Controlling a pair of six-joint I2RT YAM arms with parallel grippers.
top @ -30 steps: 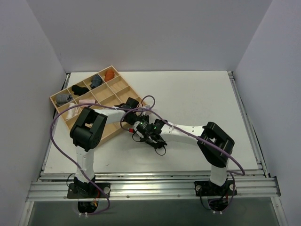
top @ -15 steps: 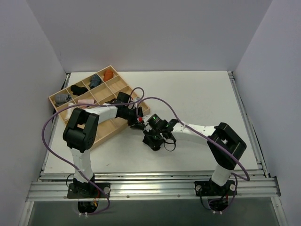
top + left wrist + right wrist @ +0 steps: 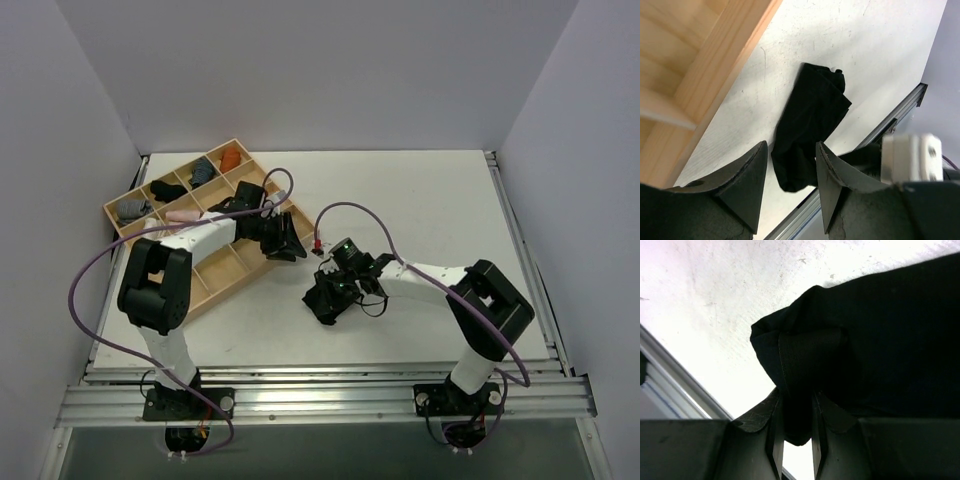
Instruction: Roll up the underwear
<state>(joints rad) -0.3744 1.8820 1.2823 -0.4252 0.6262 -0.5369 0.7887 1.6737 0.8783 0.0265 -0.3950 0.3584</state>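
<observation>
The underwear [image 3: 320,308] is a bunched black cloth on the white table, right of the wooden tray. My right gripper [image 3: 335,290] is shut on a folded edge of it. In the right wrist view, the fold runs down between the two fingers of the gripper [image 3: 796,402], and the rest of the underwear [image 3: 880,335] spreads to the right. My left gripper [image 3: 291,245] hovers by the tray's right corner, open and holding nothing. In the left wrist view the underwear [image 3: 812,117] lies on the table beyond the open left gripper [image 3: 790,146].
The wooden compartment tray [image 3: 222,268] sits at the left, its rim [image 3: 725,65] close to the left gripper. It holds grey [image 3: 130,208], black [image 3: 165,190], blue-grey [image 3: 203,172], orange [image 3: 231,158] and pink [image 3: 182,214] rolled bundles. The table's metal front rail [image 3: 900,112] runs near the underwear.
The left gripper has opened and drawn back from the underwear towards the tray. The right gripper has turned but barely moved, still gripping the cloth.
</observation>
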